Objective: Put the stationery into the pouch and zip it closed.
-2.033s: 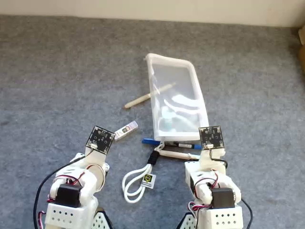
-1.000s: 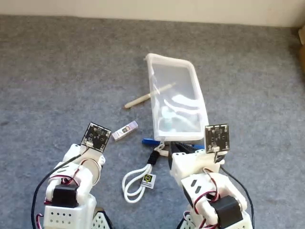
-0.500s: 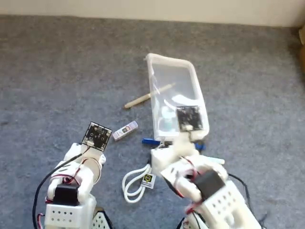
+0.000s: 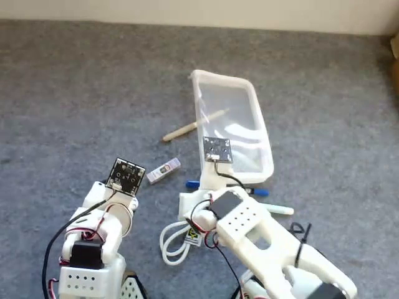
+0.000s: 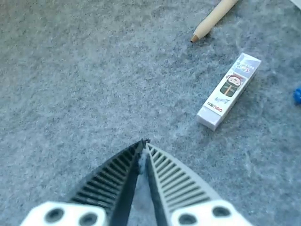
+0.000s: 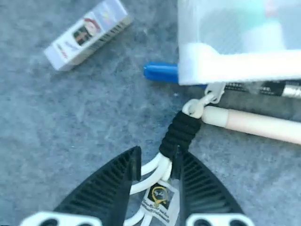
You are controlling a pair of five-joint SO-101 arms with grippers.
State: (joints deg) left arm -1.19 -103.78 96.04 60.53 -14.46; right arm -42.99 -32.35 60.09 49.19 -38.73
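A translucent white pouch (image 4: 230, 128) lies on grey carpet with a few items inside. A beige pen (image 4: 187, 129) sticks out from its left side. At its near end lie a blue-and-black pen (image 6: 263, 88) and a cream pen (image 4: 274, 209). A white cord strap (image 4: 177, 240) with a black wrap (image 6: 178, 134) hangs from the zipper pull (image 6: 209, 96). My right gripper (image 6: 156, 153) is open, its fingers straddling the cord by the wrap. My left gripper (image 5: 143, 143) is shut and empty, just short of the boxed eraser (image 5: 229, 90).
The right arm (image 4: 234, 215) stretches over the pens at the pouch's near end. A printed tag (image 6: 160, 197) hangs on the cord. A pale wall base runs along the back, and a brown object (image 4: 394, 56) sits at the right edge. Bare carpet spreads to the left.
The right arm has swung to the left, from beside the pens to over the cord strap. The left arm shifted only slightly.
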